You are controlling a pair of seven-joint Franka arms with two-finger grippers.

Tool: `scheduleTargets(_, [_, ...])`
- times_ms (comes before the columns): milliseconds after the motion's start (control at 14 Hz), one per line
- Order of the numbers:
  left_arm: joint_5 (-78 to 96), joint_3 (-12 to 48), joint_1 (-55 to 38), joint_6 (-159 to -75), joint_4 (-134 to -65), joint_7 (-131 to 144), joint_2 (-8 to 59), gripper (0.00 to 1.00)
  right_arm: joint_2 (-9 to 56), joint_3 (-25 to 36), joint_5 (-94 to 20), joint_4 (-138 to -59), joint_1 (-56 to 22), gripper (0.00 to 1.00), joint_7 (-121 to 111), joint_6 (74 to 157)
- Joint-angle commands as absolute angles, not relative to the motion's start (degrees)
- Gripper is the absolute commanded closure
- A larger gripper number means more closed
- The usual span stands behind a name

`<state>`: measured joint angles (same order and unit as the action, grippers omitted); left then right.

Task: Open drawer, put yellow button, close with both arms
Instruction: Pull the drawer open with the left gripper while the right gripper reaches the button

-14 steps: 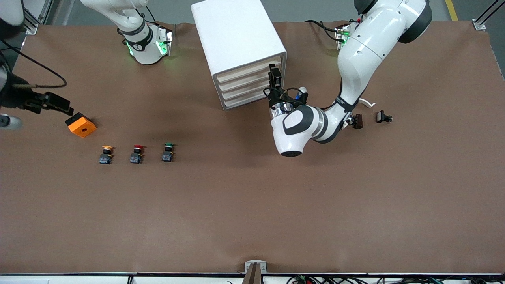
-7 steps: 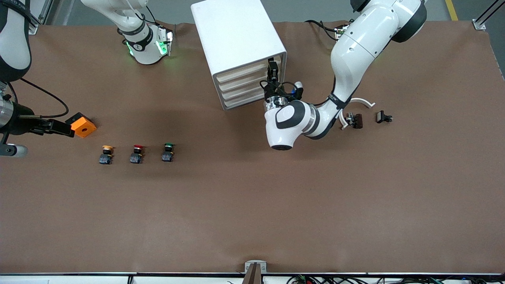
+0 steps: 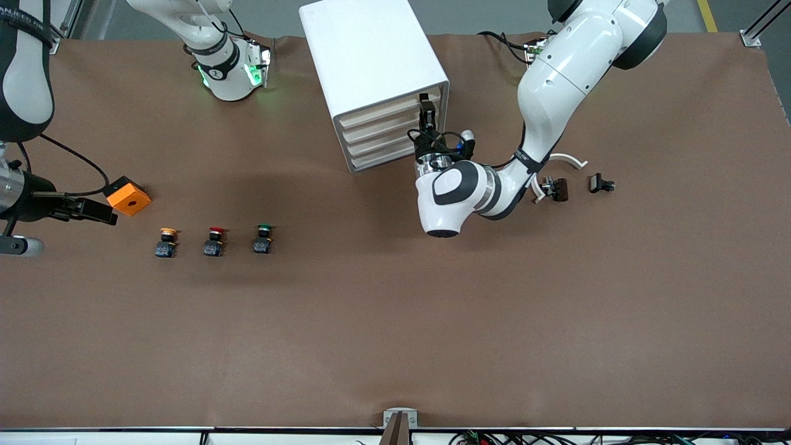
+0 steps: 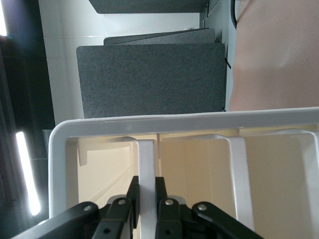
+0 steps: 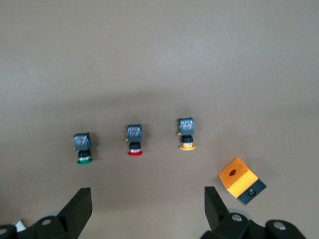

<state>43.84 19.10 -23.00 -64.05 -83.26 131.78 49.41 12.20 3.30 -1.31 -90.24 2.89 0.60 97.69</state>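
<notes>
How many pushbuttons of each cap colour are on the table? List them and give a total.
Yellow-capped button: 1
Red-capped button: 1
Green-capped button: 1
Total: 3

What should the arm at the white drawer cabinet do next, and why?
Probably pull straight back. The left gripper is shut on a drawer handle of the white cabinet, and every drawer looks closed, so the yellow button has nowhere to go yet.

Glossy white plastic drawer cabinet (image 3: 371,55) on matt brown table covering (image 3: 432,321)
</notes>
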Motion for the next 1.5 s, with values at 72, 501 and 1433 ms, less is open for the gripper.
scheduleTargets(72, [45.62, 19.07, -22.59, -63.02, -82.53, 132.54, 49.66, 0.93, 11.78, 2.64, -1.58, -95.08, 6.59, 0.00, -0.26, 101.33])
scheduleTargets(501, [45.70, 16.96, -22.24, -63.19, -82.27, 132.54, 49.83, 0.93, 10.20, 2.64, -1.41, -107.03, 8.35, 0.00, -0.17, 109.67])
scheduleTargets(1433, [44.83, 10.29, -20.57, -63.02, -80.25, 132.10, 50.18, 0.93, 22.75, 2.64, -1.41, -124.28, 7.38, 0.00, 0.00, 152.11])
